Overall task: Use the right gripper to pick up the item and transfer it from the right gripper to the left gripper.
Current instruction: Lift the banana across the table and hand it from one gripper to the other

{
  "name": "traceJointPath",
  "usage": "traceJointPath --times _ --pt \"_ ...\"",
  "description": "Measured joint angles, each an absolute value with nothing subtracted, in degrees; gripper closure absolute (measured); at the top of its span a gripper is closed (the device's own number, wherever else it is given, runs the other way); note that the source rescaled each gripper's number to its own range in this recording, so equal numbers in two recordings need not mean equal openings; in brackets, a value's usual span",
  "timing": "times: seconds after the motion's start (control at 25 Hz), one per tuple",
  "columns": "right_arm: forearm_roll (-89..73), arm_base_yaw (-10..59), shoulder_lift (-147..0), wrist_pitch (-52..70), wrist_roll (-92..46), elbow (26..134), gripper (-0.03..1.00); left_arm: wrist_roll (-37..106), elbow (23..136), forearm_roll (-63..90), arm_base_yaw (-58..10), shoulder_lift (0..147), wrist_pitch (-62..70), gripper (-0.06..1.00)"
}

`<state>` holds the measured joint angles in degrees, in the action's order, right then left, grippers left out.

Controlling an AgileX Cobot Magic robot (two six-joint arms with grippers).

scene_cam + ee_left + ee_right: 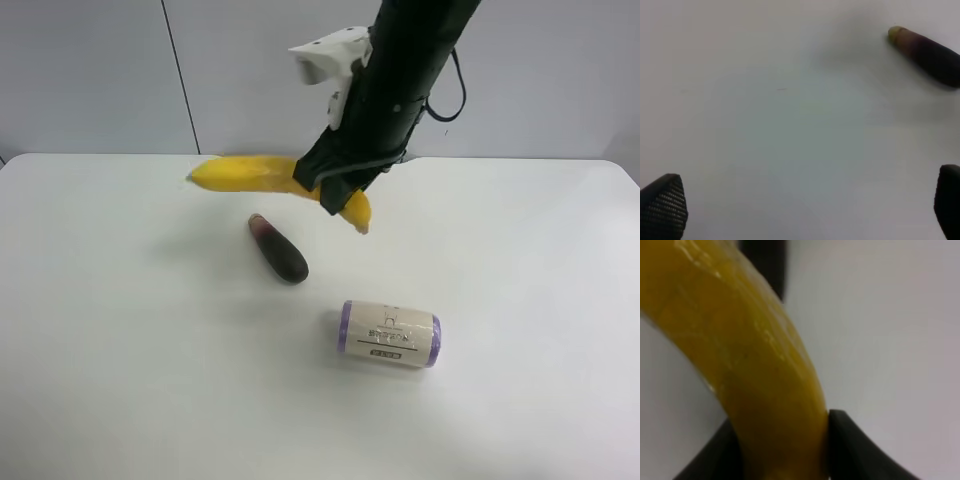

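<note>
Banana held aloft in the right claw, left pincer spread and waiting

The white table (120, 380) fills the exterior high view, and the right arm (410, 70) reaches down over its far side. The banana (250, 173) hangs in the air there, clear of the surface. Its long end juts out toward that view's left and its short tip pokes out on the other side of the claw. The paper-labelled roll (390, 334) lies nearer the camera, well apart from it. The dark eggplant (280, 250) rests on the table between the two.

The right gripper (335, 190) is closed across the banana near one end, not at the middle. The right wrist view shows the black fingers (850, 450) pressed against both sides of the yellow skin. The left gripper (805, 205) holds nothing. Its ribbed fingertips (662, 205) stand far apart over bare table, with the eggplant off to one side.

The banana looks light and fairly stiff, but its skin is smooth and glossy. It would probably bruise or split under a hard squeeze. Held off-centre, the long end may sag or swivel in the grip. The free stretch near the middle of the curve seems the best place for the left pincer to close. It should take the banana across its width, with moderate pressure, well away from the right fingers
</note>
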<state>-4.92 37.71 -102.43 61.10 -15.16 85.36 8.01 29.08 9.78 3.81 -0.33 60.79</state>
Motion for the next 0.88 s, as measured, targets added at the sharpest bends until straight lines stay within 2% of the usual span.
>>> traceJointPath --times 0.16,0.52,0.88 --pt "-6.13 41.98 -102.43 61.10 -19.22 85.36 0.97 8.28 29.08 9.78 3.81 -0.33 60.79 -0.06" --pt "-12.97 42.41 -102.43 61.60 -25.73 85.36 0.97 14.74 31.45 16.90 3.52 3.31 64.09 -0.06" --pt "-13.28 42.41 -102.43 62.10 -26.84 85.36 0.97 23.53 38.77 20.26 -7.57 18.50 64.86 -0.06"
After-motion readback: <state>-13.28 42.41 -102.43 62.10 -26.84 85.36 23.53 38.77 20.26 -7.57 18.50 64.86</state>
